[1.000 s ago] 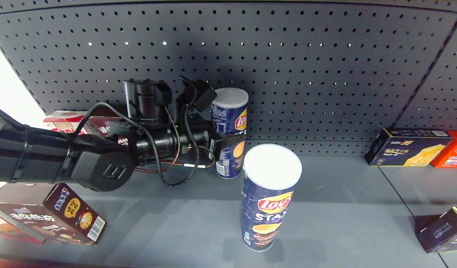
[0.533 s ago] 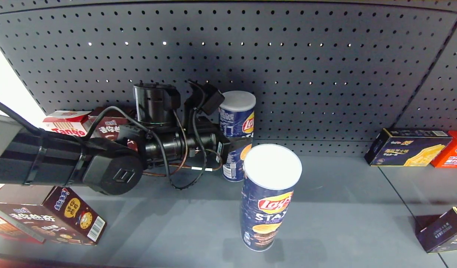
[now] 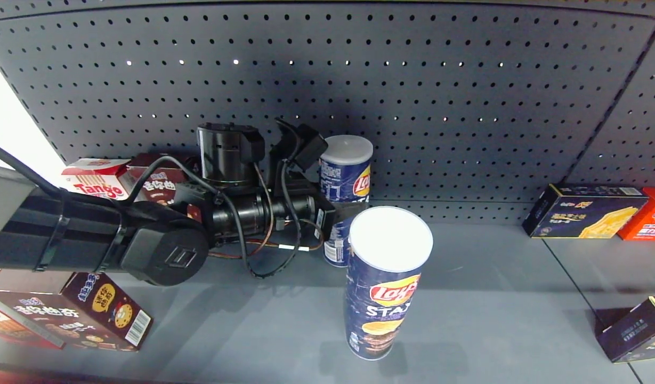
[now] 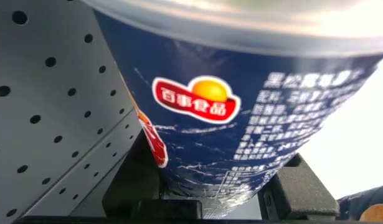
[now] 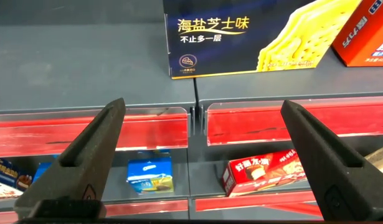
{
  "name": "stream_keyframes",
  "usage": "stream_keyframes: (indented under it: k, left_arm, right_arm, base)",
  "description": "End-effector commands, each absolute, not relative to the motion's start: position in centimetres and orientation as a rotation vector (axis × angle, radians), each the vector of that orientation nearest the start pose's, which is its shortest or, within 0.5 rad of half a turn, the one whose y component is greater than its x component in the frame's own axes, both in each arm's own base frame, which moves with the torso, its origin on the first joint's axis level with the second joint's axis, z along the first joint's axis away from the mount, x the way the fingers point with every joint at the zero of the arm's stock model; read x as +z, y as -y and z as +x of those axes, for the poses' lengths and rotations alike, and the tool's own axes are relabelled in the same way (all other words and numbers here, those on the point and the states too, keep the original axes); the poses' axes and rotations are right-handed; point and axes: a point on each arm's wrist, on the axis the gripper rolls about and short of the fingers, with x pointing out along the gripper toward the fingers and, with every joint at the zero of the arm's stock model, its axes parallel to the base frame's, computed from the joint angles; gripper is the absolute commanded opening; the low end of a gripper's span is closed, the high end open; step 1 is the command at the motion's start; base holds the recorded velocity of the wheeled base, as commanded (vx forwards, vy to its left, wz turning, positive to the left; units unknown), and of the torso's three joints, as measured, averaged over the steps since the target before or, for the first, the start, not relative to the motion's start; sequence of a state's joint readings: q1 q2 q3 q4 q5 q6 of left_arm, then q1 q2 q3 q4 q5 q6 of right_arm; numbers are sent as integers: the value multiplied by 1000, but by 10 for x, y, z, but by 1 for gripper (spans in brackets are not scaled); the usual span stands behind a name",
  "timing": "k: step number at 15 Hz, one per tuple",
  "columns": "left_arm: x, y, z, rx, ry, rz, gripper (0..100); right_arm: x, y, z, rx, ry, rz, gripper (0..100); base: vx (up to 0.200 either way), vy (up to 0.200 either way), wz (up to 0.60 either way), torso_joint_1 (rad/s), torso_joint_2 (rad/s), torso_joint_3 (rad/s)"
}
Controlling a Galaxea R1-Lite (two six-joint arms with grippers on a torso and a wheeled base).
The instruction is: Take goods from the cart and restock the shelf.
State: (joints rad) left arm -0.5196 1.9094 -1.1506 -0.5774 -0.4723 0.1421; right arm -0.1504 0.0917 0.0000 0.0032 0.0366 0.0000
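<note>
My left gripper (image 3: 344,212) is shut on a dark blue chips can (image 3: 347,178) with a white lid, held upright close to the pegboard back wall. In the left wrist view the can (image 4: 241,124) sits between my two black fingers (image 4: 300,190). A second, matching chips can (image 3: 383,288) stands upright on the grey shelf (image 3: 492,298), just in front of and to the right of the held one, and hides its lower edge. My right gripper (image 5: 202,104) is open with nothing between its fingers, facing the front of a shelf.
At the back left lie a red-and-white box (image 3: 95,181) and a brown one, with a brown biscuit box (image 3: 77,314) at the front left. On the right are a dark blue cracker box (image 3: 583,216), an orange box (image 3: 649,221) and a dark box (image 3: 633,328). The pegboard (image 3: 466,106) closes the back.
My left arm has carried the held can to the right along the back wall, so it now sits partly behind the standing can. The standing can has not moved.
</note>
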Motion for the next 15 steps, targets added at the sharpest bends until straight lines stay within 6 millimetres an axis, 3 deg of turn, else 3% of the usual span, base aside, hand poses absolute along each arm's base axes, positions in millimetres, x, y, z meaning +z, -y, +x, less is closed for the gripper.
stream_keyframes:
  k: [1, 5, 6, 10, 15]
  left_arm:
    - [199, 197, 320, -1006, -114, 138, 0]
    - [189, 200, 315, -1016, -102, 137, 0]
    - [188, 199, 314, -1015, -103, 139, 100]
    - [188, 197, 311, -997, -92, 138, 100]
    - [198, 183, 285, -913, -60, 149, 100]
  right_arm:
    - [77, -3, -15, -113, -96, 9, 100]
    - [77, -3, -15, -113, -96, 9, 100]
    - [77, -3, -15, -113, -96, 9, 100]
    - [77, -3, -15, -113, -96, 9, 100]
    - [77, -3, -15, -113, -96, 9, 100]
  base:
    - [0, 0, 0, 0, 0, 0]
    - [0, 0, 0, 0, 0, 0]
    - [0, 0, 0, 0, 0, 0]
    - [0, 0, 0, 0, 0, 0]
    - [0, 0, 0, 0, 0, 0]
